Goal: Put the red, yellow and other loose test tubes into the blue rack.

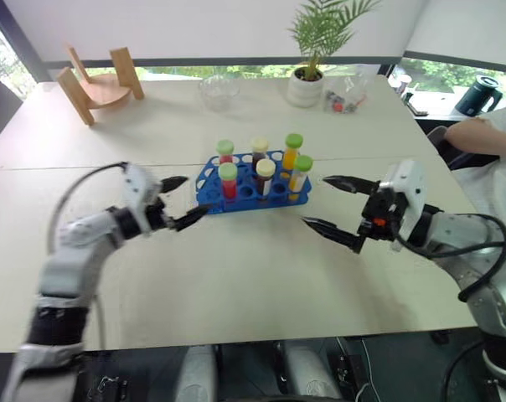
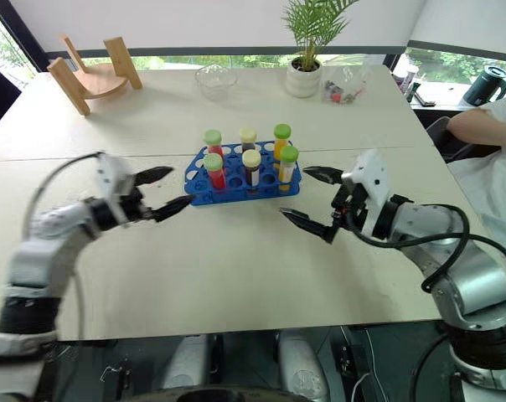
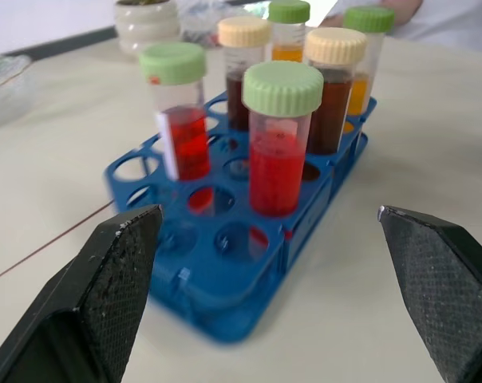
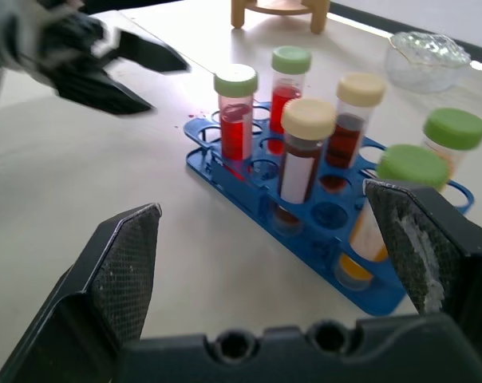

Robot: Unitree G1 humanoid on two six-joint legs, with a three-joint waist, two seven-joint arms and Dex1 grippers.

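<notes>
Between the left claw [image 1: 180,203] and the right claw [image 1: 334,206], both gaping empty, the bright blue plastic rack [image 1: 209,186] is sitting on the pale counter [image 1: 236,285]. Six capped clear tubes [image 1: 228,180] are standing in its holes and none is lying loose nearby, so the task is looking finished.

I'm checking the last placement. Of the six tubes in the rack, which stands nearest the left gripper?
The red-liquid tube with the green cap at the blue rack's front corner, nearest the left gripper. The other red tube stands behind it.

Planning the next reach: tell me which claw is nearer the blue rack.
Left. The left claw, open, sits just off the blue rack at its left end; the right claw, also open, hangs a little farther off the other end.
</notes>
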